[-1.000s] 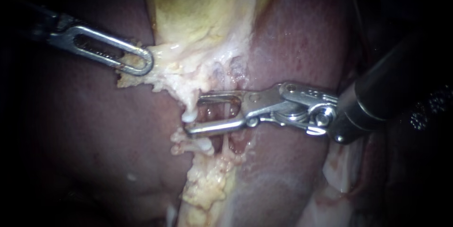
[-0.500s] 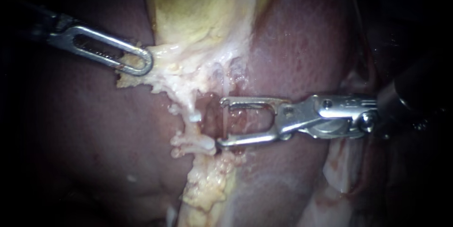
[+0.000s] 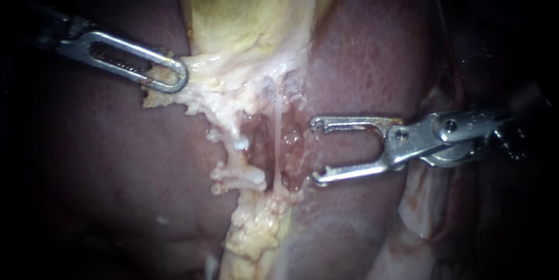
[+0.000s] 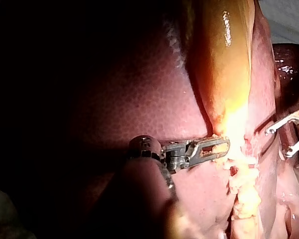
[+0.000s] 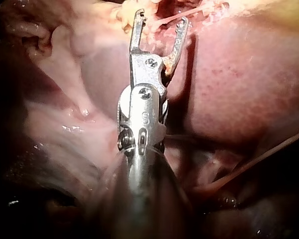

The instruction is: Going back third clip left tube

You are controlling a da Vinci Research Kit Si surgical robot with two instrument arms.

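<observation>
Over on the left instrument (image 3: 177,78), the end effector is clamped onto the pale fringe (image 3: 204,91) at the foot of the gallbladder (image 3: 250,12). My read is that it is pulling sideways to keep the dissected pocket spread and the tube taut. That tube (image 3: 278,134) is 1 thin, pale, glistening strand. It runs straight down the raw reddish pocket, between the fringe and the liver (image 3: 372,53). I can't make out any clip on it from here, nor whether this is the left tube.

The right instrument (image 3: 317,151) lies across the liver with its end effector spread wide and empty. Both tips point at the tube, near it but clear of it. That looks like room made for backing off.
</observation>
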